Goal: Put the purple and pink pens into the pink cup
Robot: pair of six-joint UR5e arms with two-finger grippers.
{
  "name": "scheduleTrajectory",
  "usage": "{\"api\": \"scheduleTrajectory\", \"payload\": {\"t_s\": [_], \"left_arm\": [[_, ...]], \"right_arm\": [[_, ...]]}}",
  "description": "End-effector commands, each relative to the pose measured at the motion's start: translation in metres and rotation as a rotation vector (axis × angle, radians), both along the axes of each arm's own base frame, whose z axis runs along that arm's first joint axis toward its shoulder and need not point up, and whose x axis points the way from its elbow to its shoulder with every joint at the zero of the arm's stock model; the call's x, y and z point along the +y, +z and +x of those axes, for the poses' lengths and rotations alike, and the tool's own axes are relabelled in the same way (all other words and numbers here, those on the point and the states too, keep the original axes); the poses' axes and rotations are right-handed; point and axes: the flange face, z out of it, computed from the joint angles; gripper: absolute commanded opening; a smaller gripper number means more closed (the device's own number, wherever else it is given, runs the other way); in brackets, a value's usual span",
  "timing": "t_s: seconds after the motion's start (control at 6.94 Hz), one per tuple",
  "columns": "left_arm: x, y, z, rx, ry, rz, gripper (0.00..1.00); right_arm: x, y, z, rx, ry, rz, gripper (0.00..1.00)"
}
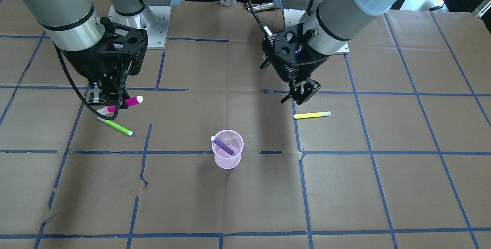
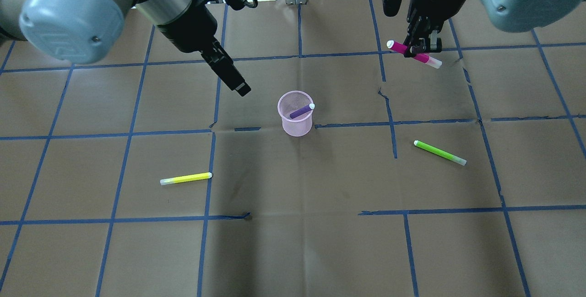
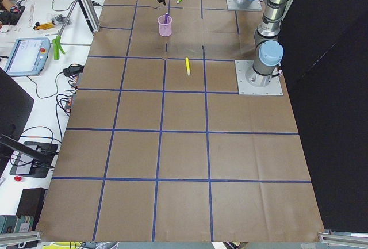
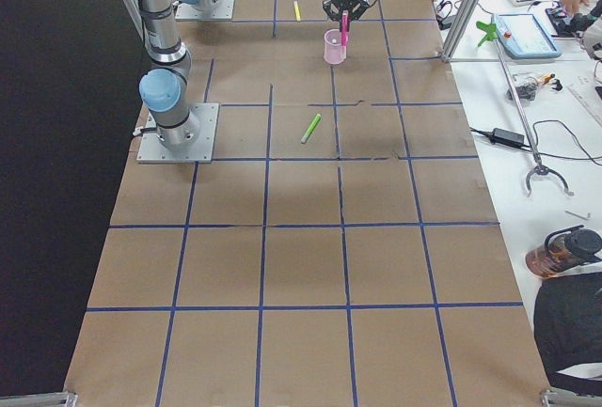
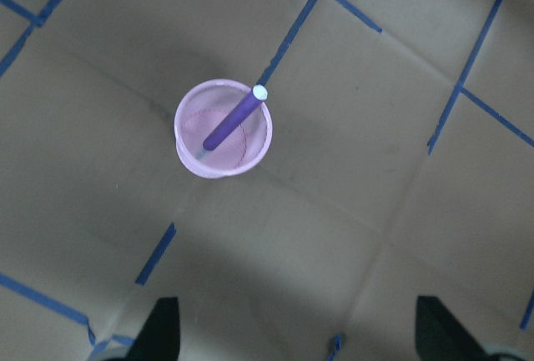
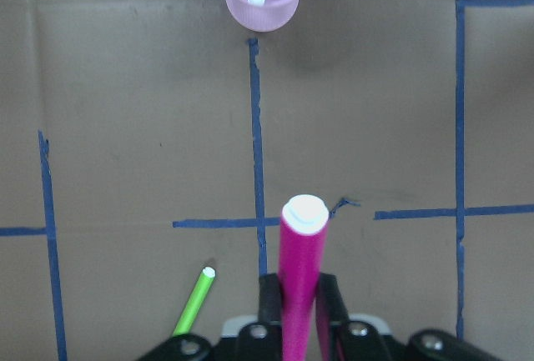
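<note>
The pink mesh cup [image 2: 295, 119] stands upright near the table's middle, with the purple pen [image 2: 301, 111] leaning inside it; both also show in the left wrist view [image 5: 223, 128] and the front view [image 1: 227, 149]. My right gripper [image 2: 422, 50] is shut on the pink pen [image 2: 414, 54] and holds it above the table, off to the cup's far right; the pen points toward the cup in the right wrist view [image 6: 301, 261]. My left gripper [image 2: 241, 89] is open and empty, raised to the left of the cup.
A yellow pen [image 2: 186, 178] lies on the brown paper at the front left. A green pen [image 2: 439, 152] lies at the right, in front of my right gripper. Blue tape lines grid the table.
</note>
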Motion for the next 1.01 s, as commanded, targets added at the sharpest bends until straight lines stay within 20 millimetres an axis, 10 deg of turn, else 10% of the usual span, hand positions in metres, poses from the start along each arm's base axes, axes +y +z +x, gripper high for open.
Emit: {"api": "scheduleTrajectory", "payload": {"t_s": [0.0, 0.43, 0.86], "left_arm": [[0.007, 0.024, 0.02, -0.151, 0.031, 0.047, 0.98], [0.002, 0.032, 0.028, -0.226, 0.283, 0.026, 0.98], [-0.004, 0.039, 0.028, -0.239, 0.822, 0.059, 0.98]], "right_arm": [[0.004, -0.012, 0.027, -0.192, -0.061, -0.008, 0.01], [0.025, -0.049, 0.093, -0.45, -0.166, -0.092, 0.01], [0.045, -0.08, 0.106, -0.641, -0.23, -0.139, 0.01]]}}
